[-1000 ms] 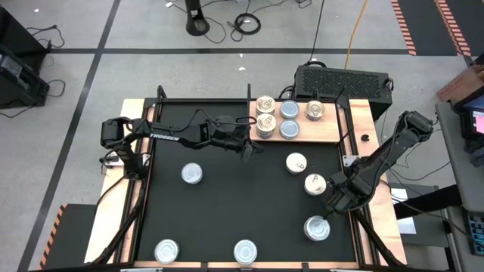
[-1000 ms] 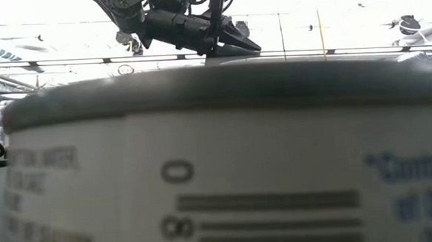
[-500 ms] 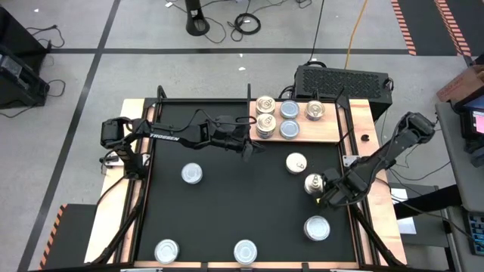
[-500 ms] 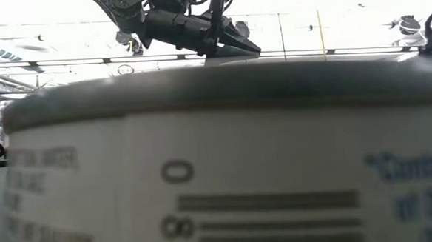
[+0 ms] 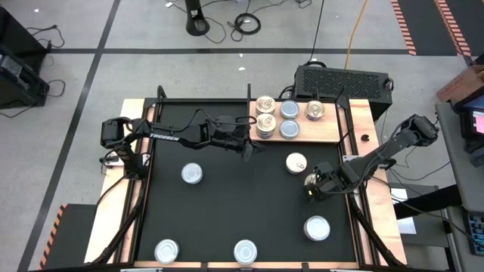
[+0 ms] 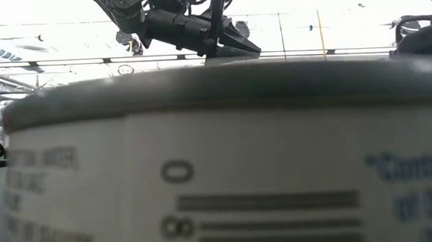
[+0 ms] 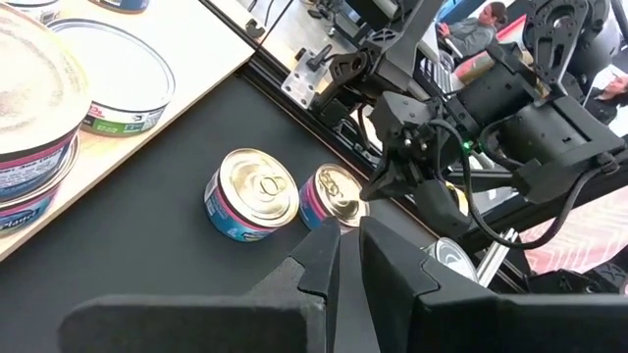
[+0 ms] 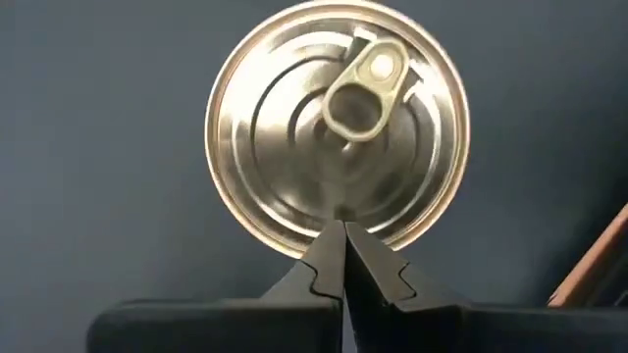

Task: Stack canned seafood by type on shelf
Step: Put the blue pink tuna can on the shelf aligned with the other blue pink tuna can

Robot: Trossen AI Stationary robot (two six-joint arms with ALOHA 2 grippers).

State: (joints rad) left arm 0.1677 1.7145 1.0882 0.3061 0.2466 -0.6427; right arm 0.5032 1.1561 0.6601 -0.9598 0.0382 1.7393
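Observation:
The shelf (image 5: 355,121) is a wooden board at the table's far right; five tins stand on it, two of them (image 5: 290,109) pale blue on top. Loose tins stand on the black mat: a white one (image 5: 296,162), a gold-topped one (image 8: 339,127) (image 7: 334,196), and others (image 5: 192,174) (image 5: 317,227). My right gripper (image 5: 311,189) (image 8: 343,240) is shut and points down over the gold-topped tin's rim. My left gripper (image 5: 248,149) (image 7: 348,257) hangs above the mat just left of the shelf, shut on nothing. My right gripper's shut fingertips (image 8: 329,250) stand over the rim of the gold-topped tin (image 8: 339,221), coming from above and pointing down. I cannot tell whether they touch it. The tin stands upright on the mat.
A black ventilated box (image 5: 344,79) sits behind the shelf. Three tins stand along the near edge (image 5: 166,251) (image 5: 245,251); the middle one fills the low view (image 6: 218,165). Bare mat lies at the table's centre.
My right gripper has swung from beside the near-right tin toward the far edge and the left, and now stands over the gold-topped tin; it has turned on the way and stayed shut. No tin has moved.

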